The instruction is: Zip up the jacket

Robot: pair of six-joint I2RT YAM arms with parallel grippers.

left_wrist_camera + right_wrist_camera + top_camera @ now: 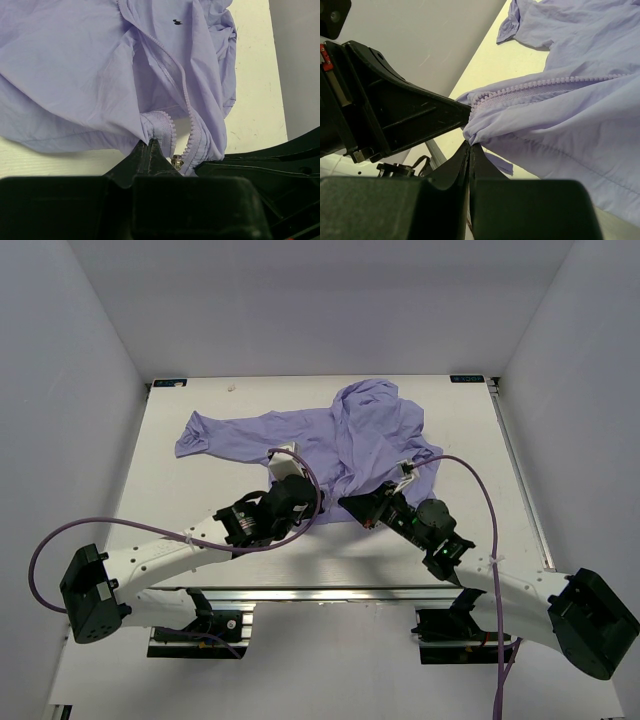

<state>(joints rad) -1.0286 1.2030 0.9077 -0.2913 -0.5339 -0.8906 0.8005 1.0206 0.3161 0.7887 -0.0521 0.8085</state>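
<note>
The lavender jacket (345, 430) lies wrinkled across the far half of the table, one sleeve stretched left and the hood bunched at the back. My left gripper (324, 508) is shut on the jacket's bottom hem (157, 125) beside the left zipper half, seen in the left wrist view (150, 142). A small metal zipper slider (176, 161) sits at the foot of the right row of teeth (176, 70). My right gripper (351, 506) is shut on the hem of the other front panel (485, 127), jaws closed (470, 144). The zipper is open above the hem.
The white table (200, 520) is walled by grey panels on the left, back and right. An aluminium rail (330, 593) runs along the near edge. Purple cables (480, 490) loop over both arms. The two grippers are nearly touching.
</note>
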